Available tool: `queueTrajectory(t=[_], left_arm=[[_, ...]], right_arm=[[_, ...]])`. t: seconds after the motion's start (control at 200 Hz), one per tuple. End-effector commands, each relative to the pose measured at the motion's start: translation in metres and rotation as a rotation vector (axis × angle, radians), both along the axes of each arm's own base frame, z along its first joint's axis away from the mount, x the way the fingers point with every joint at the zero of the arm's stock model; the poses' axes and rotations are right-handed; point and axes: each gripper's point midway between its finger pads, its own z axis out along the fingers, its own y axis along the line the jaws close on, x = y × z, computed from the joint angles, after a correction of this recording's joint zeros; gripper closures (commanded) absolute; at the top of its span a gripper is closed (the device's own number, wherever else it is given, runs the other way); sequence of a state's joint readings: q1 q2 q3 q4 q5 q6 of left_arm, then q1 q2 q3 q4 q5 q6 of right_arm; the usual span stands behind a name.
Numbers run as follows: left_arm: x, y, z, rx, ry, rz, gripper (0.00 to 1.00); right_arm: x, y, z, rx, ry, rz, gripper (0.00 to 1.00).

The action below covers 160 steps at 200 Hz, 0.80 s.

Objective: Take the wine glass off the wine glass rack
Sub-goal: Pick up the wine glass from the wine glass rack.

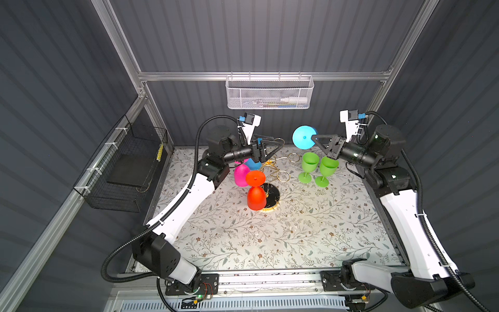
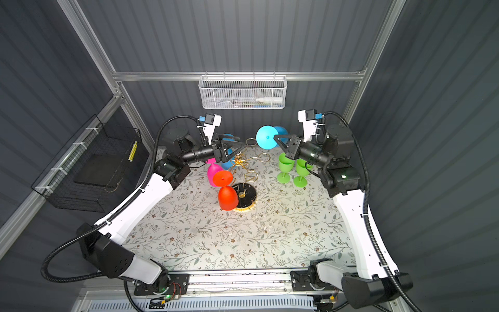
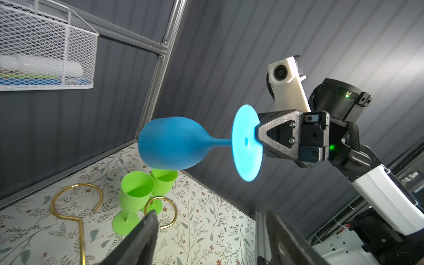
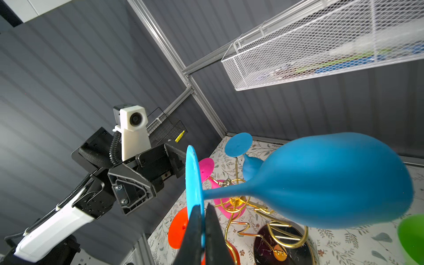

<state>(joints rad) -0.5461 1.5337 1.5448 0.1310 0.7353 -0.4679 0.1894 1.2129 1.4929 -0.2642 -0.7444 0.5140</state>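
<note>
Right wrist view puts the right gripper (image 4: 203,231) nearest, its jaws clamped on the foot of the blue wine glass (image 4: 332,181), held sideways in the air, clear of the wine glass rack (image 4: 263,250). Behind it the rack stands on the floral table (image 4: 344,243), with a red glass (image 4: 179,229), a pink glass (image 4: 206,166) and a second blue glass (image 4: 238,144) hanging bowl-down from its arms. Nearer than the rack, the left gripper (image 1: 279,146) sits above the rack's top, jaws apart, gripping nothing.
</note>
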Motion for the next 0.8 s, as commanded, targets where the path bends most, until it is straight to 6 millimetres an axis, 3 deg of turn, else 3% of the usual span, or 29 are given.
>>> queueTrajectory(t=[0.0,0.305,0.795], left_arm=[[-0.011,-0.007,0.026,-0.057,-0.045,-0.073,0.28],[-0.020,-0.018,0.031,-0.091,-0.044,-0.149,0.33],[-0.035,-0.023,0.024,-0.082,-0.004,-0.262,0.60]], right_arm=[[-0.014,0.011,0.016,-0.006,-0.058,0.056,1.00],[-0.019,0.034,0.014,-0.016,-0.048,0.111,1.00],[-0.010,0.045,0.011,-0.035,-0.042,0.111,1.00]])
